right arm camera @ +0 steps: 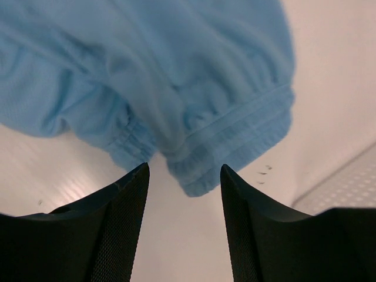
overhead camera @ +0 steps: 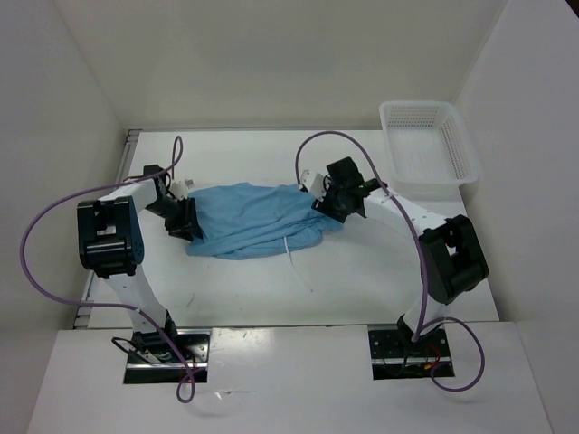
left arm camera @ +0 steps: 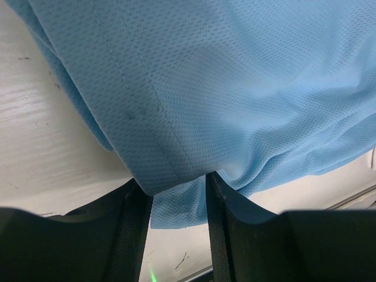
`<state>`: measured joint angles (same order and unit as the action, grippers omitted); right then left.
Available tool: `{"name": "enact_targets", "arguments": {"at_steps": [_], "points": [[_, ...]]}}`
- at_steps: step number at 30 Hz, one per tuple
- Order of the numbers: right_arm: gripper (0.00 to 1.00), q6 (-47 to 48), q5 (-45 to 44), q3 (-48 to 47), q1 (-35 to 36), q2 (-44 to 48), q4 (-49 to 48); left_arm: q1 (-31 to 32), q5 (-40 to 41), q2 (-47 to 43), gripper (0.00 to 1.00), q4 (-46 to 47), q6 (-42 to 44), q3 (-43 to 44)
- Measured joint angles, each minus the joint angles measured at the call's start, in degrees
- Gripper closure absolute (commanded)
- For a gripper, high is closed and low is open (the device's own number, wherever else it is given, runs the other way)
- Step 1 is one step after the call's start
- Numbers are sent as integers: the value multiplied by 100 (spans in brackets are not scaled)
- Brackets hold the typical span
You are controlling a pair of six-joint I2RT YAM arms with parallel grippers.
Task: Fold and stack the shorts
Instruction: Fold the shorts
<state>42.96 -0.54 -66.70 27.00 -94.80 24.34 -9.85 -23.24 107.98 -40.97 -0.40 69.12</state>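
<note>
My left gripper point(left arm camera: 174, 181) stands parted; a stitched hem point(left arm camera: 158, 153) of the shorts point(left arm camera: 247, 88) pokes into the gap, and the fingers are not pressed on it. My right gripper point(right arm camera: 185, 169) is parted too and holds nothing; a flat stitched leg hem lies just ahead of the tips, one corner at the mouth of the gap.

Close up, the left wrist gives me the fine dotted weave and the right wrist gives me the stitched band of a hem; neither shows from above. The top view gives the whole layout instead: the shorts lie bunched and creased on the table point(overhead camera: 362, 280), strung between my two grippers, left gripper at their left end, right gripper at their right end; a thin white drawstring point(overhead camera: 291, 253) trails from the near edge toward my bases, and the left wrist view shows a bit of it too.

The table is white, scuffed with small dark marks by my left fingers; a mesh basket point(overhead camera: 463, 149) sits at the far right corner, well apart from the shorts; plain white walls point(overhead camera: 271, 54) close in at the back and both sides.
</note>
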Motion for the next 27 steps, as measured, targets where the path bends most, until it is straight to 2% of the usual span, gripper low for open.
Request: {"name": "enact_targets", "arguments": {"at_steps": [5,8,11,15,18,19,21,24,27], "points": [[37,413,46,409,0,0,129,-13,13,-24,54,24,0,-39],[37,538,-17,483,0,-9,68,-33,50,-24,62,33,4,-46],[42,601,-142,483,0,-105,-195,-48,109,-24,71,59,13,-68],[51,680,-350,483,0,-330,-507,-57,153,-24,80,72,-4,-103],[73,756,-505,483,0,-520,-686,-61,151,-24,86,74,2,-122],[87,776,-531,483,0,-575,-726,-63,144,-24,88,72,0,-129],[99,826,-599,483,0,-662,-787,-63,127,-24,93,68,2,-133],[100,861,-651,391,0,-680,-741,-63,96,-17,99,63,4,-138],[100,931,-616,107,-2,-645,-507,-92,81,-11,100,50,0,-136]]}}
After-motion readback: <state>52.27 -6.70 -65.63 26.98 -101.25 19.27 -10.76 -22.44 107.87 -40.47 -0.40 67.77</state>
